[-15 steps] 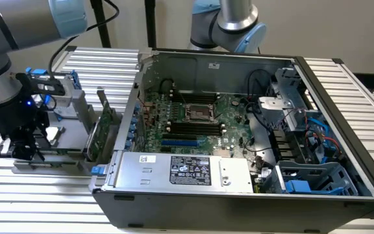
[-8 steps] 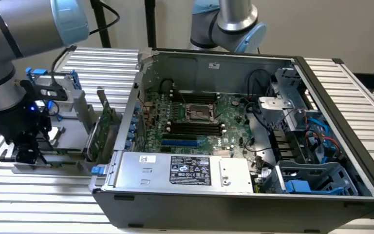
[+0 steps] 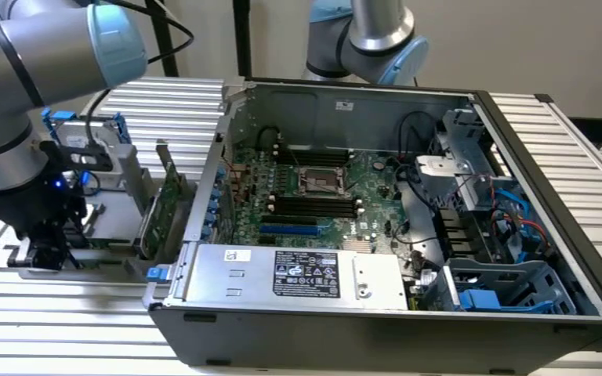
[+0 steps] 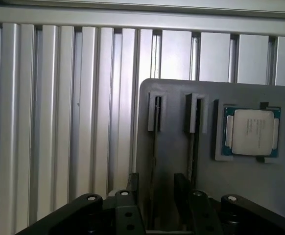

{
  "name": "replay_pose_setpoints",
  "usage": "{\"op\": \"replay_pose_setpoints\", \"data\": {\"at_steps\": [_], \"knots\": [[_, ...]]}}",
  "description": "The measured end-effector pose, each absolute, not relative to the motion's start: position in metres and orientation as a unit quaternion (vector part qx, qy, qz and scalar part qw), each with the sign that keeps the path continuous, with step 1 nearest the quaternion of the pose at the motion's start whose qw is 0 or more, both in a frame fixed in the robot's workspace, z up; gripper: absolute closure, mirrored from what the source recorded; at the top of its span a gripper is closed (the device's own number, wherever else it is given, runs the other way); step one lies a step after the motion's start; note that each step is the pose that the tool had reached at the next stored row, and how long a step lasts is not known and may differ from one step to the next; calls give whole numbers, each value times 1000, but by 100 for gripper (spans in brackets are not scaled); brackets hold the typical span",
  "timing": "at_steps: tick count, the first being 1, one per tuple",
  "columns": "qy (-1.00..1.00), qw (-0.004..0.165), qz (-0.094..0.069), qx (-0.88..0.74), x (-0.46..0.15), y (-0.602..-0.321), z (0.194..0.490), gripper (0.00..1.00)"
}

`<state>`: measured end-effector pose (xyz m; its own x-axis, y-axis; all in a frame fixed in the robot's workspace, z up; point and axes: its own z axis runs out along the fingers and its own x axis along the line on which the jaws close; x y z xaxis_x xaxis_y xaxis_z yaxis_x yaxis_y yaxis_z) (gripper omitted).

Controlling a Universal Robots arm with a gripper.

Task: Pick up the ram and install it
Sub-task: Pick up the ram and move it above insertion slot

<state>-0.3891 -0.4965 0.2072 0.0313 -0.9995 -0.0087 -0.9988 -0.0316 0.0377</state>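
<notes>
PC case (image 3: pixel 385 329), side off, flat on slatted table (image 3: pixel 60 329), motherboard (image 3: pixel 379 180) exposed. Tray (image 3: pixel 107 213), gray, on table at case's 9 o'clock, exterior view's left. Arm (image 3: pixel 13 102) bent down over tray, gripper (image 3: pixel 48 252) low at about 8 o'clock of case, just above tray's near end. Wrist view: gripper fully spread, two black fingers (image 4: pixel 132 183) apart and holding nothing, straddling a narrow slot (image 4: pixel 155 110) in tray. Ram (image 4: pixel 154 152) standing on edge in that slot, seen edge-on as thin dark strip, between fingers, sliver of gray tray on each side, so no contact visible. Not yet picked, not yet on board. Second slot (image 4: pixel 194 115) just beside first, outside fingers, similar thin strip in it. CPU (image 4: pixel 252 132) flat in square recess of tray, just past second slot. Exterior view again: green cards (image 3: pixel 163 207) upright between tray and case wall. On motherboard, socket (image 3: pixel 322 182) near middle, black memory slots (image 3: pixel 312 207) at socket's 6 o'clock, blue slot (image 3: pixel 291 229) just past those, same direction. Silver power supply (image 3: pixel 291 274) along case's 6 o'clock edge, labels up. Drive cage (image 3: pixel 500 286) with blue clips at case's 4 o'clock, cables (image 3: pixel 510 211) blue and red at 3 o'clock. Second arm (image 3: pixel 375 39) behind case at 12 o'clock, well apart from tray.
</notes>
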Motion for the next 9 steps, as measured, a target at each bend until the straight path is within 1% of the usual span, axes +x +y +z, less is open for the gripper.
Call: {"op": "replay_pose_setpoints", "data": {"at_steps": [9], "knots": [[-696, 10, -17, 718, -389, -497, 194, 0]]}}
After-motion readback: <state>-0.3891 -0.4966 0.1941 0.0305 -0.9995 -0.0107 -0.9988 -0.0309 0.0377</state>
